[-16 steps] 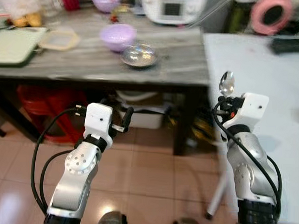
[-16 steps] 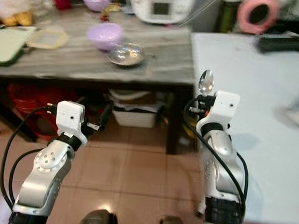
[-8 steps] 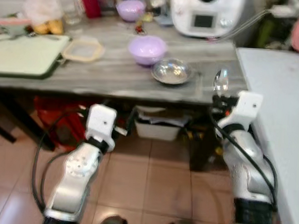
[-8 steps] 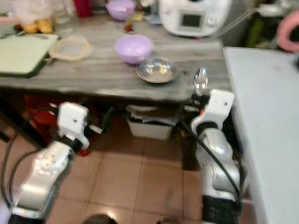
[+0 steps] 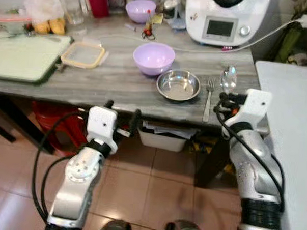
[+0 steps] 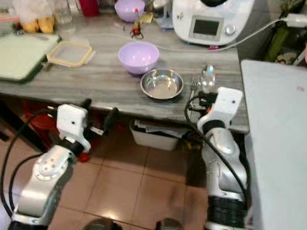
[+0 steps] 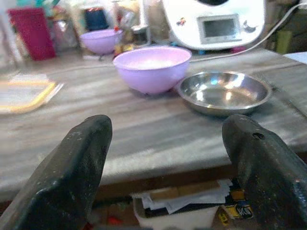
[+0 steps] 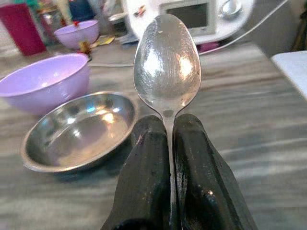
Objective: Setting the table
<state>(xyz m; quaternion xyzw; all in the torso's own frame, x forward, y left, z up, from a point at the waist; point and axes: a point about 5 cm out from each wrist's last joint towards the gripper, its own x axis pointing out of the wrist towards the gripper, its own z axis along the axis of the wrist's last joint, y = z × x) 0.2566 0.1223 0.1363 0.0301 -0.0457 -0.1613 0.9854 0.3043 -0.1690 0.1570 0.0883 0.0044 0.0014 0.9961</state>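
Right end effector [image 5: 226, 100] has its 2 fingers [image 8: 144, 182] pressed together on the handle of the spoon [image 5: 229, 78], bowl pointing forward, about level, beyond the fingertips (the wrist camera looks straight along the handle). It hangs at the near edge of the grey worktop [image 5: 68, 75], close to its right corner. What matters for the next move is the gap beside the fork [image 5: 209, 97]: the fork lies flat with its long axis running 12 to 6 o'clock, just at 3 o'clock of the steel bowl [image 5: 178, 85], and the spoon is just at 3 o'clock of the fork. I judge the spoon is already about level and parallel to the fork, and needs only lowering. Left end effector [image 5: 122, 117] is spread wide and holds nothing, low before the worktop edge at 7 o'clock of the bowl, farther from that spot.
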